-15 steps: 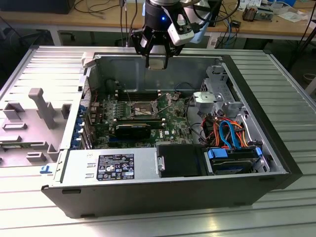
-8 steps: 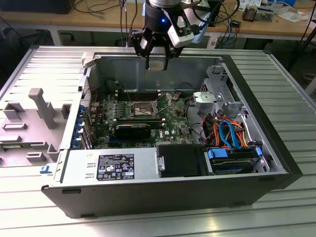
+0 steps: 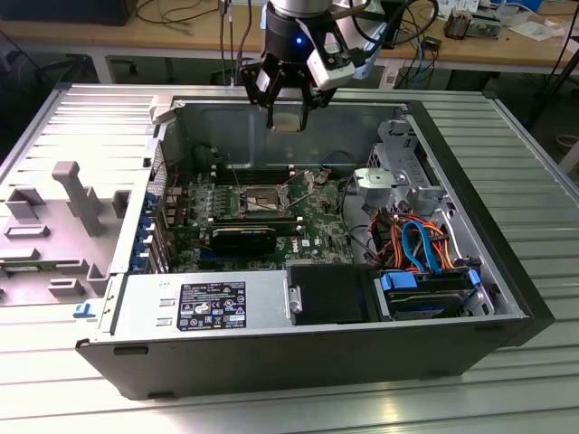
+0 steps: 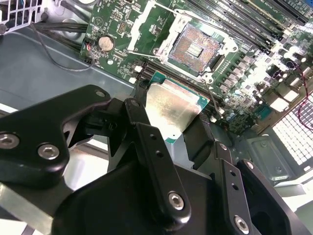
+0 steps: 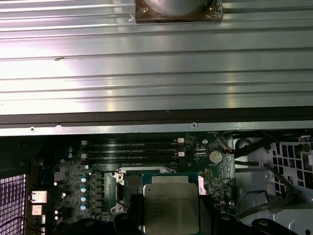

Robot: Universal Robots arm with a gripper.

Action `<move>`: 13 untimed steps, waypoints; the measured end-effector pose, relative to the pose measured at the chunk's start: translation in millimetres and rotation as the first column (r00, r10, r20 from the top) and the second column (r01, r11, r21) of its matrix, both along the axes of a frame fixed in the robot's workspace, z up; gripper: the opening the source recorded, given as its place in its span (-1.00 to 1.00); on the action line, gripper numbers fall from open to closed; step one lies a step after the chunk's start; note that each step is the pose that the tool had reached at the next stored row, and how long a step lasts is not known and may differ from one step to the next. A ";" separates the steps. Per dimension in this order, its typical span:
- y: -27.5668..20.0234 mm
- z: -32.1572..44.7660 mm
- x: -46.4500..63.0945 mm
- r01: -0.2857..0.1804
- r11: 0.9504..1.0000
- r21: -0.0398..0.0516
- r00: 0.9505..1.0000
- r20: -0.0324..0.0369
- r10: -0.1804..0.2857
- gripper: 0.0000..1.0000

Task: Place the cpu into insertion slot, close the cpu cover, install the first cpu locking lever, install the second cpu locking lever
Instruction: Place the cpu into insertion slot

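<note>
Cpu (image 4: 173, 108): flat square chip with a dull silver lid that catches the light and a thin green edge around it. It is pinched by two opposite edges between the black fingers (image 4: 142, 122) of the gripper (image 3: 288, 114), lid facing up toward the wrist.

Position: in the exterior view the cpu (image 3: 288, 120) hangs in the air above the open computer case (image 3: 507, 271), near its far wall and well clear of the motherboard (image 3: 317, 226).

Key relation: the insertion slot (image 4: 198, 49) lies below the chip and well apart from it. In the exterior view the slot (image 3: 256, 197) sits lower in the picture and slightly toward that view's left. Being square, the chip has no long axis. In the second wrist view its edges run roughly parallel to the socket's rim.

Slot: dark contact field bare, nothing seated. The cpu cover (image 4: 137, 24) appears swung back beside it, so the opening is judged free.
</note>
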State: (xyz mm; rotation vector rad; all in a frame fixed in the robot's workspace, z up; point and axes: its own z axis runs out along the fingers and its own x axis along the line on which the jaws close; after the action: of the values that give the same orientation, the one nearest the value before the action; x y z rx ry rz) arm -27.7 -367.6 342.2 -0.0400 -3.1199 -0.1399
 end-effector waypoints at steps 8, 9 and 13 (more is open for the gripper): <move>-0.7 -1.2 0.0 0.000 1.000 0.000 1.000 0.000 0.000 0.08; -0.8 -1.3 0.0 0.000 1.000 0.000 1.000 0.000 0.000 0.08; -1.2 -1.9 0.0 0.000 1.000 0.000 1.000 0.000 0.000 0.08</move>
State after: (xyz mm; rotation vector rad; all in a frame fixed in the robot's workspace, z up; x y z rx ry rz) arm -27.7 -368.8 340.3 -0.0400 -3.1200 -0.1400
